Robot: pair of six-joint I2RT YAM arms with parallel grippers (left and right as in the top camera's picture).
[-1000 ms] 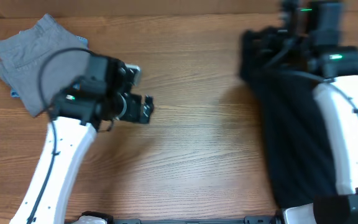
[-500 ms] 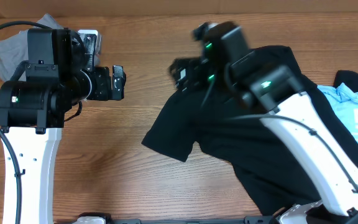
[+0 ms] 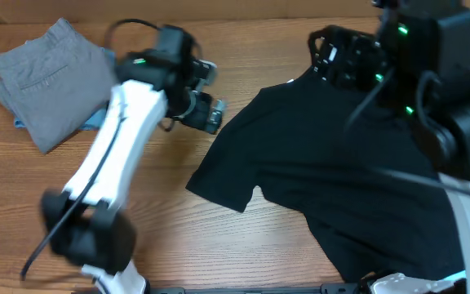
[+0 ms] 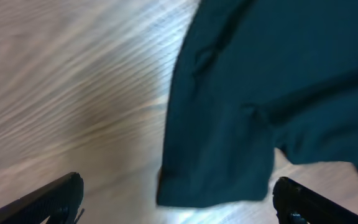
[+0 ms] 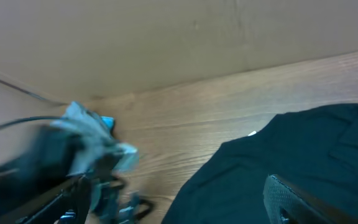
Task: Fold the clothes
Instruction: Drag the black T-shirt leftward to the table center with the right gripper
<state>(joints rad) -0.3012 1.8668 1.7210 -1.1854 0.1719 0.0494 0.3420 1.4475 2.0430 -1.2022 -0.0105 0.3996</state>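
Note:
A large black T-shirt lies spread on the wooden table, its left sleeve pointing at the table's middle. My left gripper hovers open just left of the shirt's shoulder. In the left wrist view the sleeve lies ahead between the wide-apart fingers. My right gripper hangs open over the collar at the back, holding nothing. Dark cloth fills the lower right of the right wrist view. Folded grey trousers with a pocket rest at the back left.
A strip of light-blue fabric peeks out from under the trousers. Bare wood shows in front of the sleeve and between the two garments. A cardboard-coloured wall rises behind the table's back edge.
The right gripper has opened, let go of the black shirt and moved back right to the collar. The shirt now lies spread. The left arm has swung from the trousers toward the sleeve.

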